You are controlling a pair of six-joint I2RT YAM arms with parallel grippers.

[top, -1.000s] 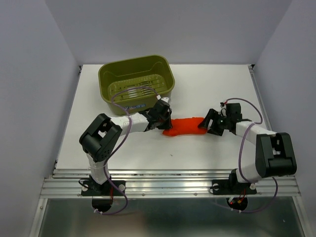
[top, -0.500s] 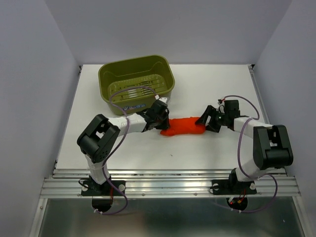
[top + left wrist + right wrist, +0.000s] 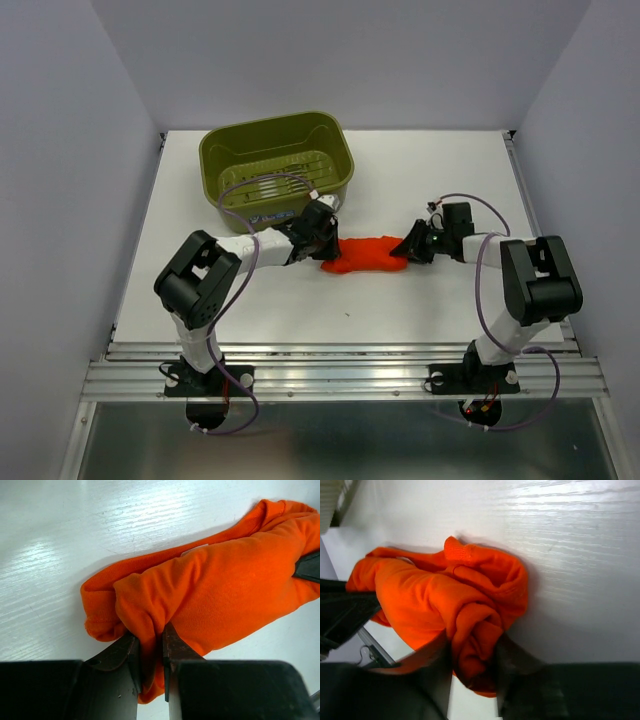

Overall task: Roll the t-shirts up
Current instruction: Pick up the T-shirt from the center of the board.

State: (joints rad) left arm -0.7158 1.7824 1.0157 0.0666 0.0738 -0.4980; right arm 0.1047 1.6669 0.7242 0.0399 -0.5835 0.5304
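The orange-red t-shirt [image 3: 365, 255] lies bunched into a short thick roll on the white table, just in front of the basket. My left gripper [image 3: 326, 249] holds its left end. In the left wrist view, both fingers pinch a fold of the t-shirt [image 3: 225, 580] inside the left gripper [image 3: 150, 647]. My right gripper [image 3: 406, 250] is at the roll's right end. In the right wrist view, the rolled end of the t-shirt [image 3: 435, 595] sits pressed between the fingers of the right gripper [image 3: 472, 652].
An olive-green slotted plastic basket [image 3: 272, 128] stands behind the shirt at the back left, close to my left forearm. White table [image 3: 440, 170] lies to the right and in front. Grey walls close in both sides.
My right gripper has moved left onto the shirt's right end and closed on it. The roll has been pushed shorter and a little to the left. The left gripper keeps its hold.
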